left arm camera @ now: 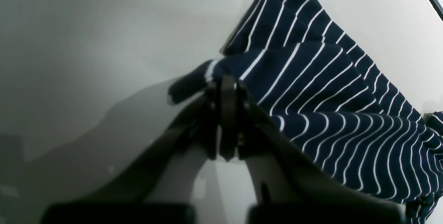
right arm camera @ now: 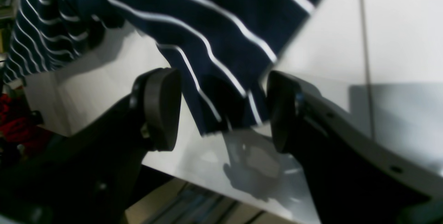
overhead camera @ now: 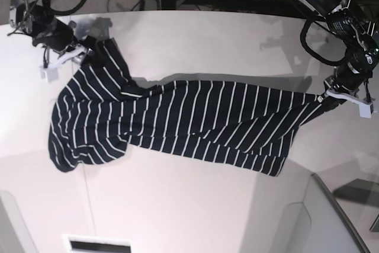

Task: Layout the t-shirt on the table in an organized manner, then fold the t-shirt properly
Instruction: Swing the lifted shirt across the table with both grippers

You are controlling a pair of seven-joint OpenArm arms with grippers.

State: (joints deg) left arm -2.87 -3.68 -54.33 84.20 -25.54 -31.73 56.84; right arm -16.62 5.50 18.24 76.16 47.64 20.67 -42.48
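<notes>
Base view is showing the t-shirt [overhead camera: 177, 125] stretched in a long band across the white surface [overhead camera: 177, 205], and going from its left side to its right: the right gripper [overhead camera: 62, 54] is sitting at the upper-left corner of the cloth, where one end is bunching into a rounded lobe that is hanging toward the near edge. Its wrist view is showing the jaws parted on either side of a cloth corner, the pads [right arm camera: 162, 108] not pressing it, so that end is lying released. Along the middle the fabric is rumpled and overlapping itself rather than lying flat. At the far right the left gripper [overhead camera: 334, 96] is pinching the other end with clenched jaws, pulling it to a taut point. By this evidence the laying-out is only partly done: body and sleeves are wanting spreading, and no fold is showing yet.
</notes>
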